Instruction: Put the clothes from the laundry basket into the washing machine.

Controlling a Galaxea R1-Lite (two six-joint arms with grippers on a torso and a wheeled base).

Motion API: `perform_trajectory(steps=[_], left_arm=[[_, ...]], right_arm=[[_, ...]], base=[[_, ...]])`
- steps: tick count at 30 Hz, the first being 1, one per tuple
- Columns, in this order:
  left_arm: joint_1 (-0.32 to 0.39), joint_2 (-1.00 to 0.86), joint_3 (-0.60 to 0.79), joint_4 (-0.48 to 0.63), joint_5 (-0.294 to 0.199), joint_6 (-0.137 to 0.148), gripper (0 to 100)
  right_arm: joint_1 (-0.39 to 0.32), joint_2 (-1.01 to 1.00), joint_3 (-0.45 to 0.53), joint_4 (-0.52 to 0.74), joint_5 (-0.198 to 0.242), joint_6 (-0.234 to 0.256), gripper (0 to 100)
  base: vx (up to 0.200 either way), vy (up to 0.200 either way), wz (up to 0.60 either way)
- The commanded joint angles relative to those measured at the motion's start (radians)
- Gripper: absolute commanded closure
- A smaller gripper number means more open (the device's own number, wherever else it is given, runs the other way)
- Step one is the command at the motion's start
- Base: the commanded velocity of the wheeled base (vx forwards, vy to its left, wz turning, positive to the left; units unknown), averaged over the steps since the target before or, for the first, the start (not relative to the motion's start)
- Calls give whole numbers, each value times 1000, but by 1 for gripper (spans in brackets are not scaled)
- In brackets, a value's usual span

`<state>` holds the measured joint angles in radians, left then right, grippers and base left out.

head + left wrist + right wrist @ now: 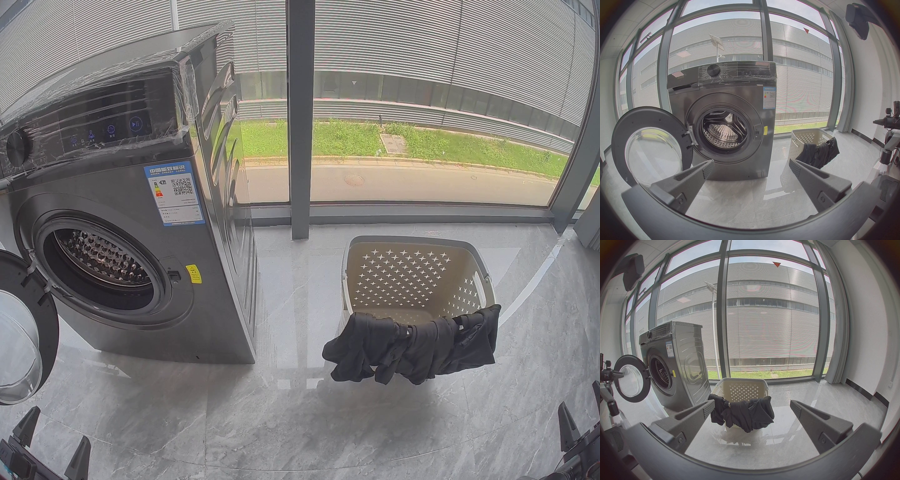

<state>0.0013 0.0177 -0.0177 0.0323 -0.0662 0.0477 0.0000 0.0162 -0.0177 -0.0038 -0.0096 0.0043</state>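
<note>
Loosely draped on the cream plastic laundry basket (415,245), black crumpled clothes (412,350) may slide off under a shallow pinch; left pincer (750,162) and right pincer (752,402) gape empty.

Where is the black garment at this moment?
In the head view, the black garment hangs over the near rim of the laundry basket, which stands on the floor to the right of the washing machine.

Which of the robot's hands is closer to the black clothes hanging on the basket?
Right. The right hand is off to the right of the black clothes; the left hand is across the floor, near the washing machine door.
</note>
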Motion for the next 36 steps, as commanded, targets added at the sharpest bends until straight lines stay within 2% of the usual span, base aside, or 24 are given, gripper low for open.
perform_trajectory(steps=[1, 5, 17, 36], left_arm=[[0, -18, 18, 0, 0, 0, 0], [0, -18, 18, 0, 0, 0, 0], [0, -18, 18, 0, 0, 0, 0], [0, -18, 18, 0, 0, 0, 0]], right_arm=[[0, -16, 18, -1, 0, 0, 0], [0, -16, 18, -1, 0, 0, 0], [0, -16, 18, -1, 0, -1, 0], [0, -16, 18, -1, 0, 0, 0]], base=[[0, 0, 0], [0, 0, 0], [0, -200, 0], [0, 0, -95]])
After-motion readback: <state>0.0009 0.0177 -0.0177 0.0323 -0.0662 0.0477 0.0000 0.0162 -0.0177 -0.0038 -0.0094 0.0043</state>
